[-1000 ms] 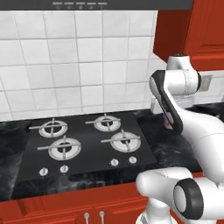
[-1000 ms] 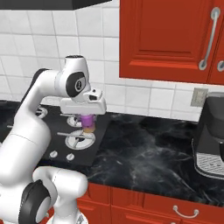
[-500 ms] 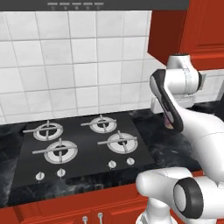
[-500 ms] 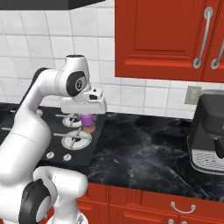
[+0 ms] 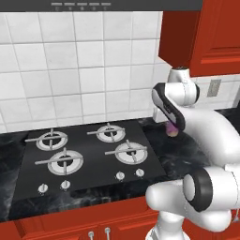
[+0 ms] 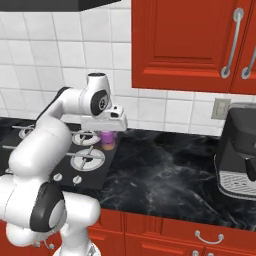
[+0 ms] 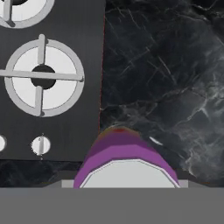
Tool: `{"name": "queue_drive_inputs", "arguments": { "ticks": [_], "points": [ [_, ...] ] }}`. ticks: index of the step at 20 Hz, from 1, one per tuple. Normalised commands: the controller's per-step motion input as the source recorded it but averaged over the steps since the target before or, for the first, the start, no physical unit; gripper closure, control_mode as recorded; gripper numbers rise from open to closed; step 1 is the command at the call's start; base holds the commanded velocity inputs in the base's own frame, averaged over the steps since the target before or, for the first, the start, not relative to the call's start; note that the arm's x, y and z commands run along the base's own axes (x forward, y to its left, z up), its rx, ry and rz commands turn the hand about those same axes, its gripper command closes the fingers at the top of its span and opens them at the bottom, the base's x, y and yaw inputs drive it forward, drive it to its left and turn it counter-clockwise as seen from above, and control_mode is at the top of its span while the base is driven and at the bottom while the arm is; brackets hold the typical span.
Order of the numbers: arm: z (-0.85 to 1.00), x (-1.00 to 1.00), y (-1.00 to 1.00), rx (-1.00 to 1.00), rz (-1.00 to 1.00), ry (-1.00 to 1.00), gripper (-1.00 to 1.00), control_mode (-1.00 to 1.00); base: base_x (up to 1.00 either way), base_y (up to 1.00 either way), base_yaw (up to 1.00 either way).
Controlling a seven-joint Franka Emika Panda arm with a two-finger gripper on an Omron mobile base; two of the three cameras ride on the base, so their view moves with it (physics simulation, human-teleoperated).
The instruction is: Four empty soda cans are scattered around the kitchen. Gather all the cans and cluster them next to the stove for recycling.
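- Nearest, along the front edge of the flat black gas stove (image 5: 89, 164), sits a row of small round silver knobs (image 5: 120, 176).
- Behind the knobs stand four silvery ring burners (image 5: 131, 152), two near and two far.
- Just right of the stove's right edge, over the black marbled tabletop (image 6: 165, 172), hangs the end effector (image 6: 108, 135) of the white arm.
- The end effector is clenched on a small pink-purple cylindrical soda can (image 6: 108, 140) with a yellowish band at its base; the can is upright.
- From the hand view the can's silver top (image 7: 129, 174) lies close below the camera, with the purple wall flaring beneath it and the marbled surface further down.
- Whether the can's base touches the tabletop cannot be told.
- To the far right on the tabletop stands a dark coffee machine (image 6: 239, 150) with a steel drip tray.
- Farthest, a white tiled wall (image 5: 70, 70) rises behind the stove, and red wall cabinets (image 6: 195, 45) with silver handles hang above the right part.
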Motion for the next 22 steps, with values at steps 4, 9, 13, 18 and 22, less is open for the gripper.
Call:
{"name": "queue_drive_inputs", "arguments": {
  "ticks": [4, 9, 13, 18, 22],
  "points": [
    [-0.49, 0.75, -0.04, 0.06, 0.03, 0.00, 1.00, -1.00, 0.00, 0.00, 0.00],
    [-0.51, 0.74, -0.03, 0.06, 0.02, 0.00, 1.00, -1.00, 0.00, 0.00, 0.00],
    [-0.41, 0.60, -0.03, 0.02, 0.00, 0.00, 1.00, -1.00, 0.00, 0.00, 0.00],
    [-0.32, 0.45, -0.08, 0.00, 0.00, 0.00, 1.00, -1.00, 0.00, 0.00, 0.00],
    [-0.31, 0.42, -0.08, 0.00, 0.00, 0.01, 1.00, -1.00, 0.00, 0.00, 0.00]
  ]
}}
